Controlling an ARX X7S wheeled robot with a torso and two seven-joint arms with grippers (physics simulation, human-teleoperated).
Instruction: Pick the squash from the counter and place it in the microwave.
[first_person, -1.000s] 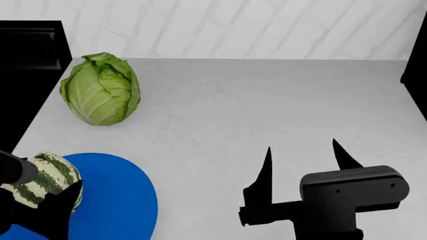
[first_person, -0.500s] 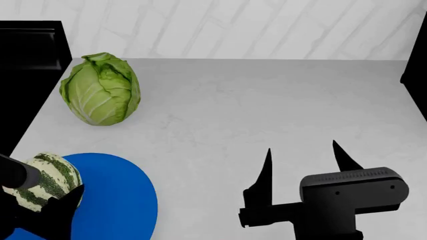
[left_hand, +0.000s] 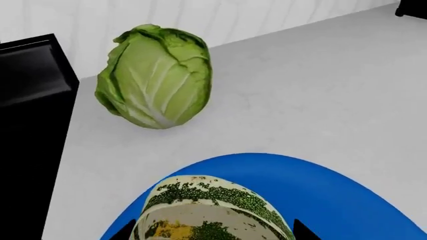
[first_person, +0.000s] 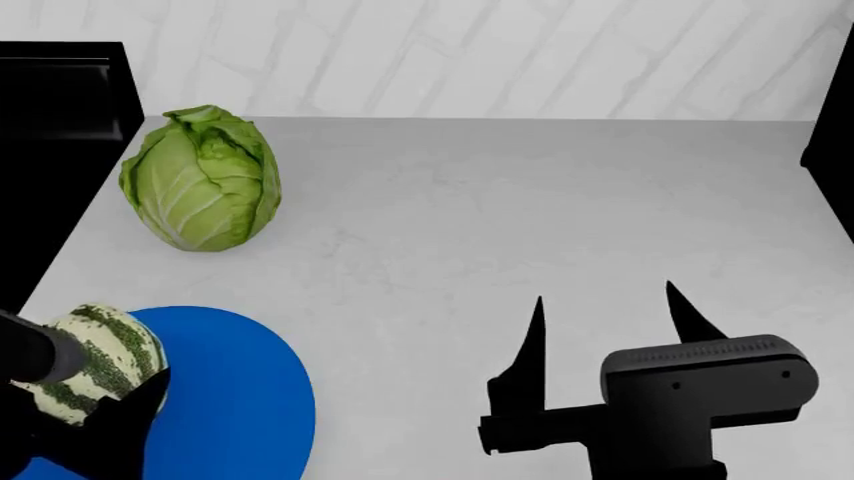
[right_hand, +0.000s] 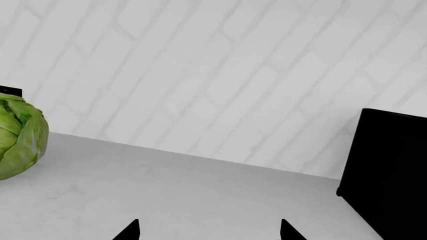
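Head view: left pincer (first_person: 80, 395) clamps the striped squash (first_person: 94, 360) over the blue plate (first_person: 234, 390) at the counter (first_person: 507, 220) front-left corner, ready to carry it toward the microwave, cabbage (first_person: 200, 180) well apart behind, right pincer (first_person: 607, 335) idle, spread wide.
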